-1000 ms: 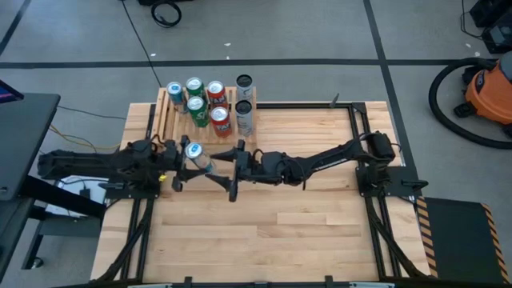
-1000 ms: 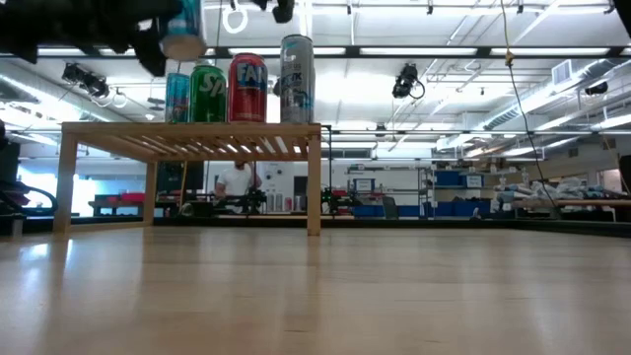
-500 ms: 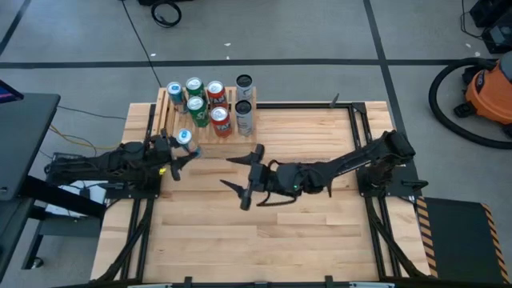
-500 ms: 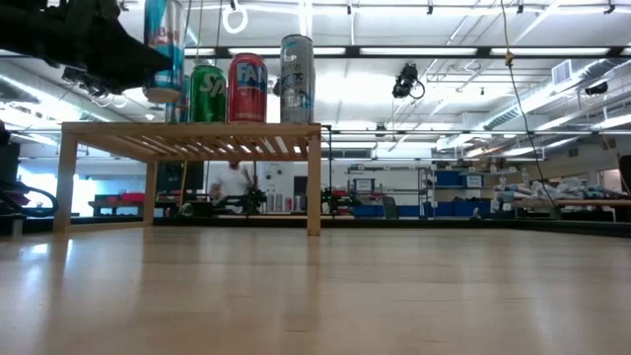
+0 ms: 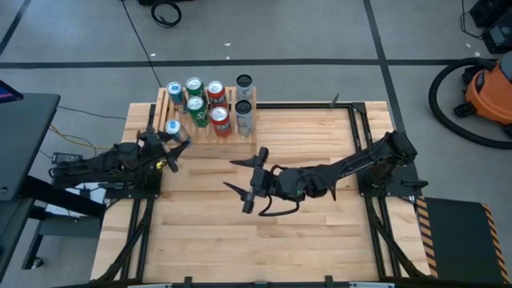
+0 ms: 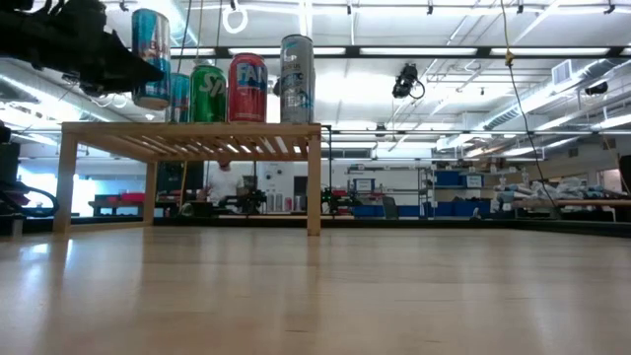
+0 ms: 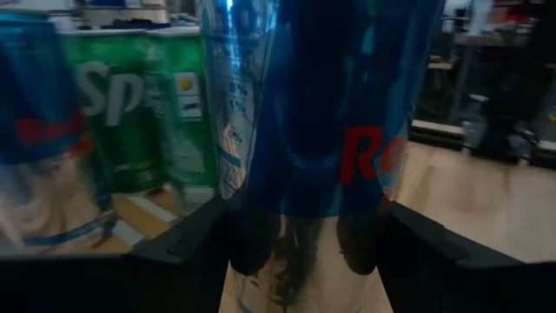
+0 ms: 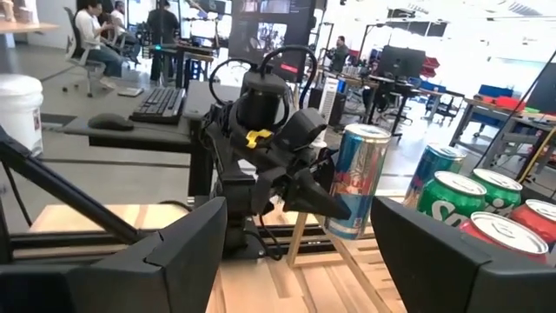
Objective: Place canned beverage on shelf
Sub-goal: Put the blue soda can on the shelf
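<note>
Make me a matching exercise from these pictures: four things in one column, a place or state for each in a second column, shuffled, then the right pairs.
Things:
1. blue can
2. left gripper
3. right gripper
4. tall grey can

Place or state:
A. open, over mid-table
B. standing at the shelf's end
C. held up in the air
D. shut on a can

Pairs: 1-C, 2-D, 3-A, 4-B
</note>
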{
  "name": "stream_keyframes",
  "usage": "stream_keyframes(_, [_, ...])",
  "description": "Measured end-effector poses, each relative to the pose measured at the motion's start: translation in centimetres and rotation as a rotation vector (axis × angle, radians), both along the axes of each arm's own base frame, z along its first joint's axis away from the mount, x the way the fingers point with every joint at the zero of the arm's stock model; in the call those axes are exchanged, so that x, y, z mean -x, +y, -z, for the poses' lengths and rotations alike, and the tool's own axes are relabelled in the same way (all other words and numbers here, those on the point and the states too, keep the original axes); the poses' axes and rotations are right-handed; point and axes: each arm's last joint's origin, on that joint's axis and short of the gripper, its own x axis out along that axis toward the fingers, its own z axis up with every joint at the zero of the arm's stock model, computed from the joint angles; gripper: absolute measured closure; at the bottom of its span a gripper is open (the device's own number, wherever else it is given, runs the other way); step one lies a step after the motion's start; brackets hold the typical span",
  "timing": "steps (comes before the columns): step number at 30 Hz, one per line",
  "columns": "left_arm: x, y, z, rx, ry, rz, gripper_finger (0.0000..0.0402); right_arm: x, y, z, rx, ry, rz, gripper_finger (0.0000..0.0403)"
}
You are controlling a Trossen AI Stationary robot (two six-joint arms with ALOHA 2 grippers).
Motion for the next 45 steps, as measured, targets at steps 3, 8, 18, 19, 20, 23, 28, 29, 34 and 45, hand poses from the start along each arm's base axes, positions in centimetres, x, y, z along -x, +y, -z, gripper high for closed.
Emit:
stream_keyframes(3, [0.1, 0.2, 0.1, 0.015, -0.008, -0.068, 0.0166, 0.0, 0.0, 0.1, 0.004, 0.010, 0.000, 0.0110])
stream_keyframes(8, [0.3, 0.3, 0.0, 0.027, -0.028, -0.159, 0.0166, 0.0, 0.0, 0.1, 0.004, 0.012, 0.000, 0.0110])
stream_keyframes(18, [0.5, 0.9, 0.0, 0.014, -0.028, -0.265, 0.0166, 0.0, 0.1, 0.1, 0.000, 0.011, -0.006, 0.0111])
stream_keyframes(19, [0.6, 1.0, 0.0, 0.007, -0.020, -0.272, 0.0166, 0.0, 0.1, 0.1, 0.000, 0.011, -0.006, 0.0111])
stream_keyframes(20, [0.6, 1.1, -0.1, 0.002, -0.015, -0.266, 0.0166, 0.0, 0.1, 0.1, 0.000, 0.012, -0.007, 0.0111])
stream_keyframes(23, [0.5, 1.2, -0.1, -0.009, 0.001, -0.212, 0.0166, 0.0, 0.2, 0.1, 0.001, 0.013, -0.009, 0.0112])
stream_keyframes(28, [0.6, 1.6, -0.2, -0.012, -0.013, -0.210, 0.0166, 0.0, 0.2, 0.2, 0.003, 0.016, -0.008, 0.0112])
stream_keyframes(29, [0.6, 1.7, -0.3, -0.014, -0.017, -0.228, 0.0166, 0.0, 0.2, 0.2, 0.003, 0.016, -0.008, 0.0112])
stream_keyframes(34, [0.8, 2.2, -0.3, -0.005, -0.020, -0.254, 0.0166, 0.0, 0.2, 0.3, 0.008, 0.026, -0.008, 0.0112])
stream_keyframes(45, [0.0, 3.7, 0.1, 0.032, 0.040, -0.227, 0.0166, 0.0, 0.2, 0.4, 0.012, 0.037, -0.009, 0.0112])
